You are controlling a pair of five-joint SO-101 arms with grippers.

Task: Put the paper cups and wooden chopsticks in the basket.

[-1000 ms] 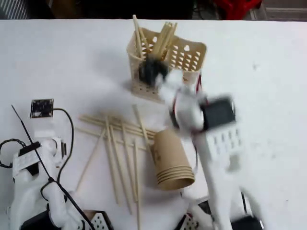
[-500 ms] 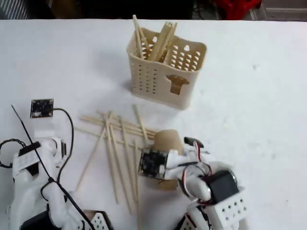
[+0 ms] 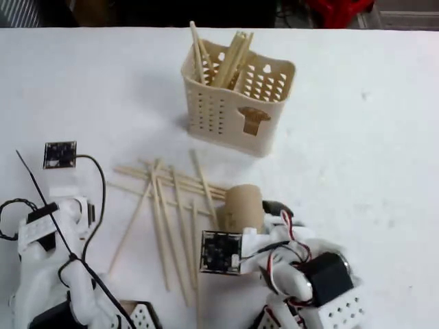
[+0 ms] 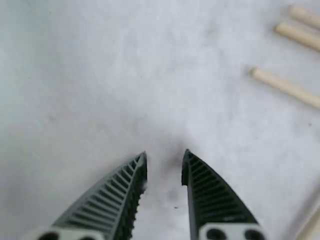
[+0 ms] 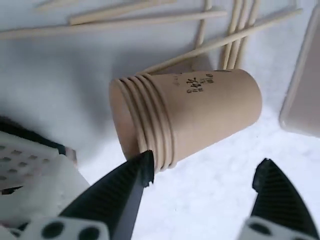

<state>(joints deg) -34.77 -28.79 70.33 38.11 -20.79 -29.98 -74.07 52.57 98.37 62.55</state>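
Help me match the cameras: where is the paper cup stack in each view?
High view: cup stack on its side, right of the loose chopsticks.
Right wrist view: cup stack just ahead of the open right claw.
Left wrist view: chopsticks on bare table.
Shared landmark: the chopsticks.

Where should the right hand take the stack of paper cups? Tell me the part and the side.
Grip the smooth wall of the stack of paper cups just past the rolled rims, coming from above. It lies on its side, so the open right hand can straddle its round body; the rims should resist slipping.
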